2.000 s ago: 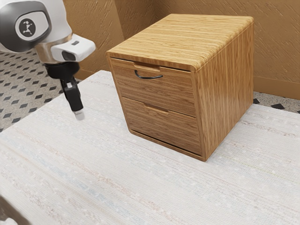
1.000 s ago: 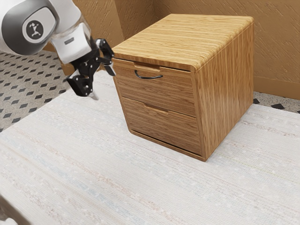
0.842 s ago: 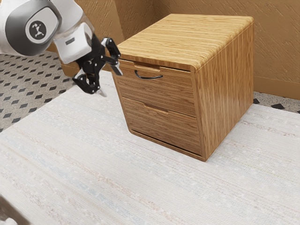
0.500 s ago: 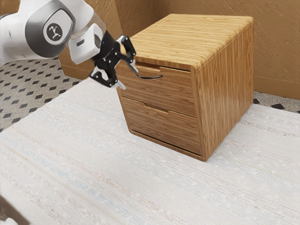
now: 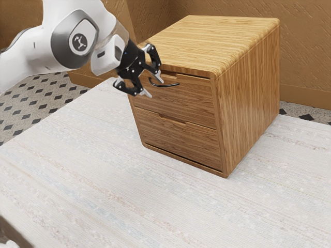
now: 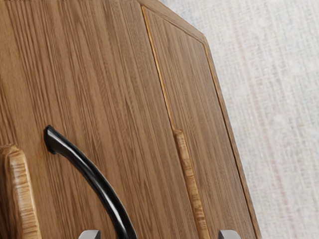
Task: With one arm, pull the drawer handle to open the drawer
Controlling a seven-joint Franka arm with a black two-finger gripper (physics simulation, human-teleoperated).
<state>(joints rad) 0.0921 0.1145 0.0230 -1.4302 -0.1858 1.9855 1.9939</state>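
Exterior view, item by item.

1. Cabinet [image 5: 248, 88]: wood grain, two drawers, stood on a pale woven table [image 5: 103, 191], set toward the exterior view's right.
2. Upper drawer [image 5: 191, 101]: its front sat flush with the cabinet face, with no gap seen along its edges.
3. Handle [image 5: 166, 84]: thin black bow, mounted high on the upper drawer front, toward the exterior view's left side of that front.
4. Lower drawer [image 5: 181, 137]: also flush, with a small wooden lip as its pull.
5. Arm [image 5: 62, 44]: white and grey, entered from the exterior view's left.
6. Gripper [image 5: 154, 87]: black, fingers spread apart, held at the handle's end nearest the arm. One finger lay above that end and one below it. Whether either finger touched the bar could not be made out; it appeared unclamped.

Wrist view, same items.

1. Handle [image 6: 89, 172]: curved black bar, close under the hand, on the upper drawer front [image 6: 75, 74].
2. Fingertips [image 6: 89, 234]: two grey tips, set apart, with the bar running down between them.
3. Lower drawer [image 6: 194, 89]: beyond a thin seam, its wooden lip [image 6: 189, 184] visible.
4. Table [image 6: 279, 99]: pale weave past the cabinet's edge.
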